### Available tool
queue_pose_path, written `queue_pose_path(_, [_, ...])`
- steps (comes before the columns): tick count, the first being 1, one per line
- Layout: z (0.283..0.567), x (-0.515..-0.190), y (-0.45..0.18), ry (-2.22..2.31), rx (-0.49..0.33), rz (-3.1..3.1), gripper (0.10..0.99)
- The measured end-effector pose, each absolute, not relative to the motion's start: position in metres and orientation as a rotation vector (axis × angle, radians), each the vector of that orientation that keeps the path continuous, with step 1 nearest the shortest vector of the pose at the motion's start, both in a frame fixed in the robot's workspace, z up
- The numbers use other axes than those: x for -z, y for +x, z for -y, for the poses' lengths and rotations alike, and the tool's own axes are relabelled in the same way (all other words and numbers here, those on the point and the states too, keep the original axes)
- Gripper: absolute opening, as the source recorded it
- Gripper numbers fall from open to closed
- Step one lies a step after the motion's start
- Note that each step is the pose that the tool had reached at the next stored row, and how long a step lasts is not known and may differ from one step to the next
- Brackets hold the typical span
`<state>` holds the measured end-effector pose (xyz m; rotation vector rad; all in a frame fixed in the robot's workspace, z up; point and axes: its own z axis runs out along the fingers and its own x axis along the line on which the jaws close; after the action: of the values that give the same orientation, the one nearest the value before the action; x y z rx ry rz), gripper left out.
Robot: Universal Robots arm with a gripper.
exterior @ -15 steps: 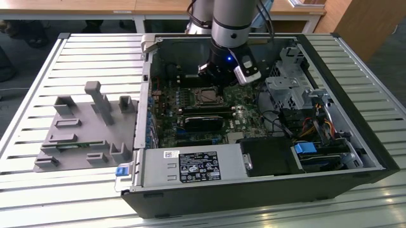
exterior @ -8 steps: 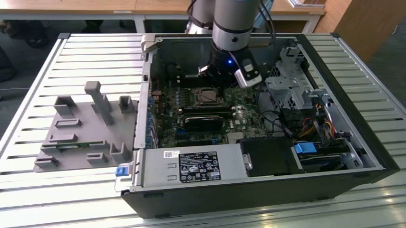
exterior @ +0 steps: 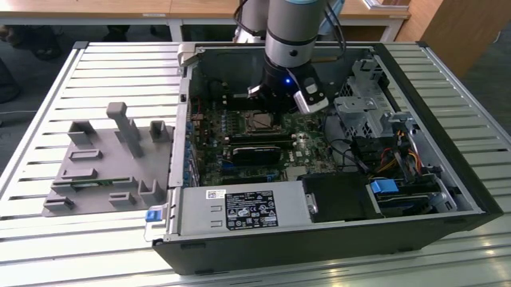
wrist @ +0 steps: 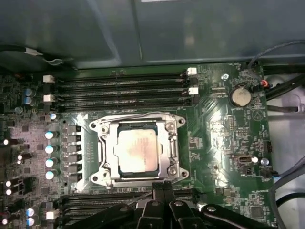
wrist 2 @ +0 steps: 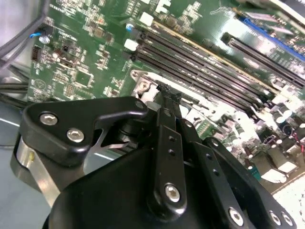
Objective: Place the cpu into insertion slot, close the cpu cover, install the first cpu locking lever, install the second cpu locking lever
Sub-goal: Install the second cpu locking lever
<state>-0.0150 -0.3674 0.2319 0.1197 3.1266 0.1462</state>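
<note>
The cpu [wrist: 137,151], a pale square chip, lies flat in the insertion slot [wrist: 177,172] on the green motherboard [wrist: 219,138]. The silver cpu cover [wrist: 108,143] lies down around the chip, which shows through its window. A thin wire lever [wrist: 138,116] runs along one side of the cover. My gripper [wrist: 159,186] hovers just beside the socket's edge, its black fingers pressed together with nothing between them. In the second wrist view the gripper [wrist 2: 166,91] ends close over a socket corner [wrist 2: 143,86]. In the exterior view the gripper [exterior: 271,104] hangs above the socket [exterior: 257,121] inside the open computer case.
Long black memory slots [wrist: 124,88] run beside the socket, and a coin battery [wrist: 240,97] sits farther along. The case holds a power supply [exterior: 239,210], a drive cage [exterior: 363,113] and cables [exterior: 399,158]. A grey fixture [exterior: 104,161] stands on the slatted table at the exterior view's left.
</note>
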Motion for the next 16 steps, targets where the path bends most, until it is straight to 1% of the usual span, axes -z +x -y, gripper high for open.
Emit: queue_pose_path(16, [0.370,-0.229,-0.048,0.120,-0.147,-3.126,0.106])
